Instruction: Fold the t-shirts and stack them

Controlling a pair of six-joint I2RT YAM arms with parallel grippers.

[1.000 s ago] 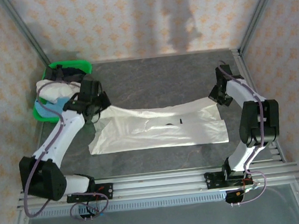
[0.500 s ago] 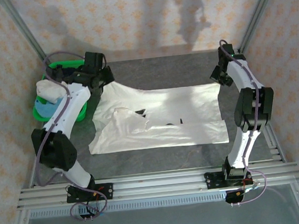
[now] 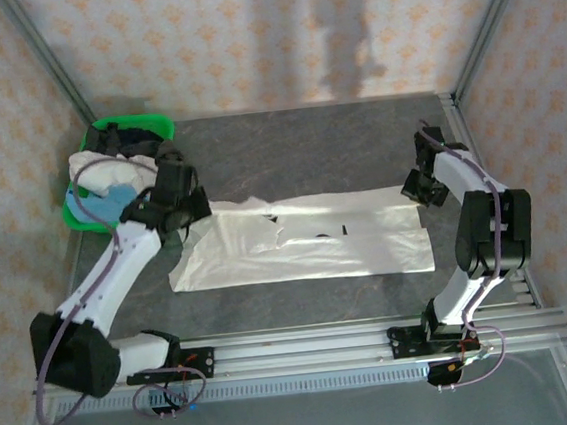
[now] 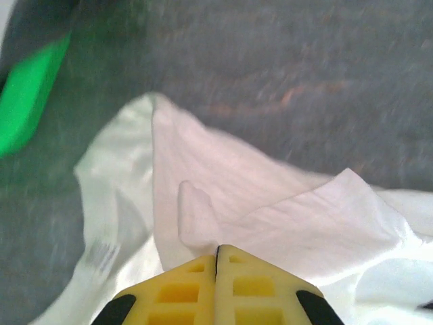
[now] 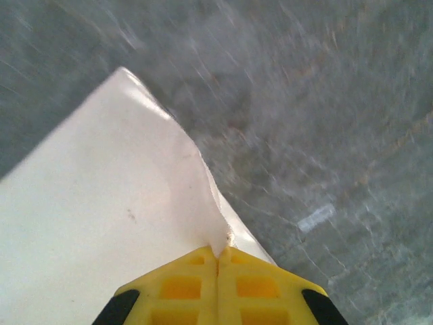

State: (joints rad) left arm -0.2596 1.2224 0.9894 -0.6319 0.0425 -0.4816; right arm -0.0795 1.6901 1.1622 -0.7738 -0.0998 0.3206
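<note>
Gripping the far edge of the white t-shirt (image 3: 308, 255) at each end, the left end effector (image 4: 216, 252) and right end effector (image 5: 218, 256) are both clamping shut on thin cloth, while the shirt is lying half-folded across the middle of the bench (image 3: 298, 151). The slick fabric is probably threatening to slip from either pinch. Uneven travel between the arms would be skewing the fold and bunching the rumpled left side near the green basket (image 3: 132, 122).

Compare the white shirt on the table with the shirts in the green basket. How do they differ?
The white shirt lies spread out on the table; the basket shirts sit bunched in a heap. The left gripper and right gripper pinch the white shirt; nothing holds the basket shirts. Both are soft cloth.
</note>
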